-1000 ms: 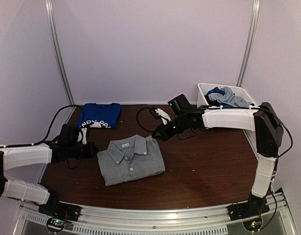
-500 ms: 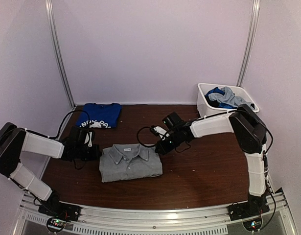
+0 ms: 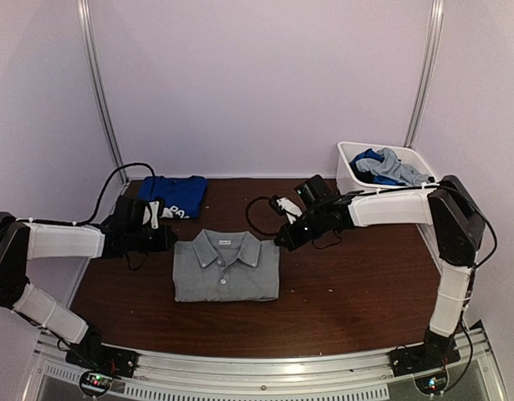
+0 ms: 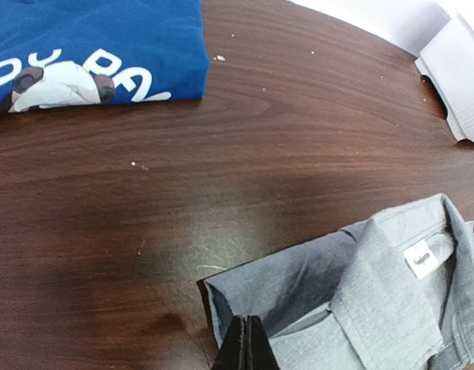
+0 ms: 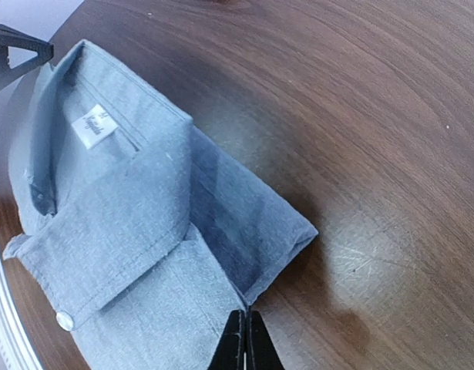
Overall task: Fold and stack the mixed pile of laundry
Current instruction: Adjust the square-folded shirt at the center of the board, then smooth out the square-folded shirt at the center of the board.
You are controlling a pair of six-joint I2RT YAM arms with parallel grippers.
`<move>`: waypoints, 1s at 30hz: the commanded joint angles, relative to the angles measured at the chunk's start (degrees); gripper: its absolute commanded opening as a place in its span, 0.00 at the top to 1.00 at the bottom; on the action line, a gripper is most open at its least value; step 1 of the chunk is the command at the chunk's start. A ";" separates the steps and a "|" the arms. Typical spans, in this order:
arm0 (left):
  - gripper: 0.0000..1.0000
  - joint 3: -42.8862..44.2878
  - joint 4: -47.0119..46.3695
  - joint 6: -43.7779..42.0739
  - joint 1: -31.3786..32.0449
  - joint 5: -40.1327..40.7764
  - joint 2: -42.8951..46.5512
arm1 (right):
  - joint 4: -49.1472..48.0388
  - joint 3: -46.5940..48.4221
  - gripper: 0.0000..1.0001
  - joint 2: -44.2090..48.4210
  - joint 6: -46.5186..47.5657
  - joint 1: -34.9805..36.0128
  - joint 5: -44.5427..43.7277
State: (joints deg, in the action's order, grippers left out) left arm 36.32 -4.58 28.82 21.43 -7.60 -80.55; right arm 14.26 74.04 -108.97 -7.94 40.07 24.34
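A folded blue shirt [image 3: 171, 197] lay at the far left corner of the tabletop [image 3: 357, 284]. The left gripper [image 3: 170, 241], fingers pressed together, pinched the left shoulder edge of the grey shirt [image 3: 226, 269]. That shirt was held folded above mid-table, its collar toward the far edge. The right gripper [image 3: 281, 242], fingers likewise together, pinched its right shoulder edge. At the far right corner a white bin [image 3: 347, 180] held more blue and grey clothes [image 3: 387, 165].
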 commanded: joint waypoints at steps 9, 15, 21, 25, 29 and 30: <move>0.88 4.04 -6.71 -1.81 -0.51 2.08 -11.45 | -1.18 5.04 0.87 -6.30 0.06 -1.82 -7.18; 0.28 1.30 -1.93 -0.46 0.01 -2.98 5.09 | 3.13 2.23 0.16 7.48 -2.38 -1.96 -3.67; 0.18 -5.55 -6.69 5.18 7.29 -15.86 14.75 | -12.91 -10.68 0.00 15.65 -18.55 0.91 19.28; 0.08 -9.94 -16.90 11.12 12.48 -21.97 14.26 | -30.04 -16.53 0.00 11.69 -29.77 6.07 25.59; 0.06 -10.94 -20.24 12.40 16.50 -21.85 9.32 | -39.15 -17.00 0.00 4.38 -34.58 9.69 27.29; 0.06 -11.96 -22.97 13.47 16.61 -22.32 7.28 | -40.93 -17.04 0.00 2.53 -35.39 9.74 27.86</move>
State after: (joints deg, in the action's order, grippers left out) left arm 26.06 -16.88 38.09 36.60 -26.30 -68.75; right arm -13.82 58.00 -101.54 -34.98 48.49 46.48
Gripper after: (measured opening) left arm 0.938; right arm 0.993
